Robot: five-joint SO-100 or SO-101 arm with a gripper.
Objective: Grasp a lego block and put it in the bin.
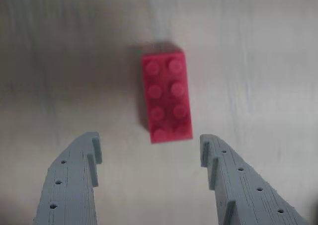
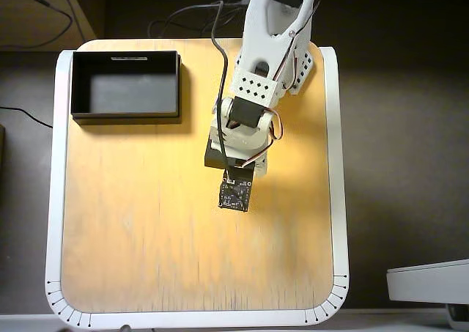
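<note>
In the wrist view the red lego block (image 1: 166, 97) lies studs up on the pale wooden tabletop, its long side pointing away from me. My gripper (image 1: 150, 137) is open; its two grey fingers (image 1: 74, 180) rise from the bottom edge, just short of the block's near end, with nothing between them. In the overhead view the arm (image 2: 256, 90) reaches down the table's middle, and its wrist camera board (image 2: 234, 194) covers the fingers and the block. The black bin (image 2: 124, 114) stands at the table's top-left corner, with nothing in it.
The wooden table (image 2: 146, 237) has a raised white rim on its left, right and bottom sides. Cables (image 2: 218, 53) trail from the arm's base at the top edge. A light grey object (image 2: 429, 281) sits off the table at the lower right.
</note>
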